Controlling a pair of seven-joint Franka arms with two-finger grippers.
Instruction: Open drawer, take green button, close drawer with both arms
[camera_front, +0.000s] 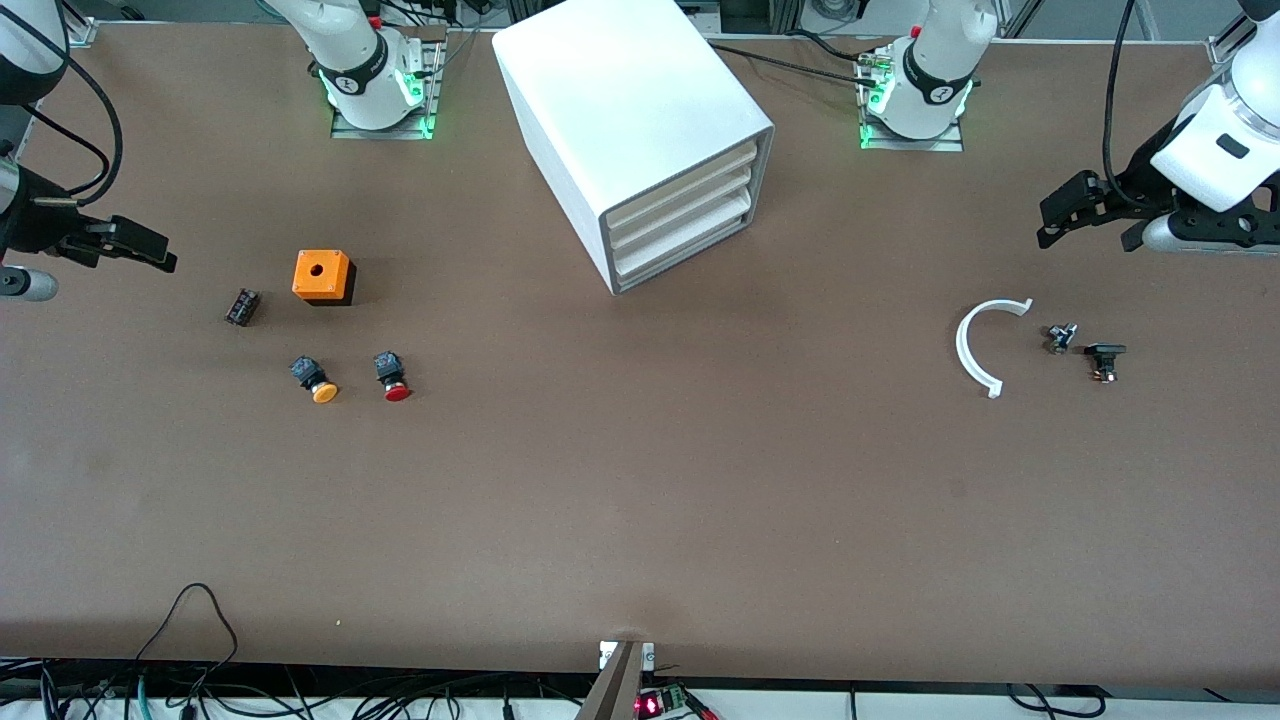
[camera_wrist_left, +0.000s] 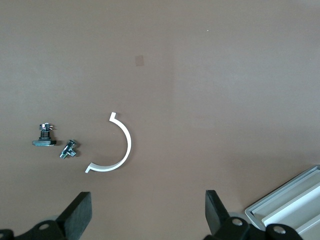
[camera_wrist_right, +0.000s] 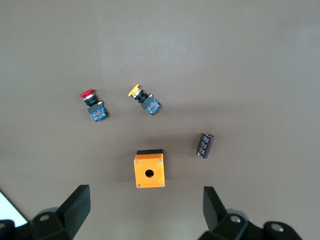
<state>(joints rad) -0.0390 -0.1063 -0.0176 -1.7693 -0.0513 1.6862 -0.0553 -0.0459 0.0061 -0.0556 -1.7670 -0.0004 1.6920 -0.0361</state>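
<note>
Grippers both spread wide, empty: left gripper (camera_front: 1085, 222) over bare table at cabinet's 3 o'clock, right gripper (camera_front: 125, 243) at its 9, each waiting clear of the work; cabinet (camera_front: 640, 130) centre, fronts angled toward left arm's end; drawer (camera_front: 683, 249) shut; green button unseen, presumably inside; orange box (camera_front: 323, 277), red button (camera_front: 392, 376) beside.

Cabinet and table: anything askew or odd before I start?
The cabinet sits turned at an angle to the table edge, all drawers shut, including the lowest drawer. The orange-capped button and red-capped button lie tipped on their sides. No green button shows. Both tools hang open, waiting.
</note>
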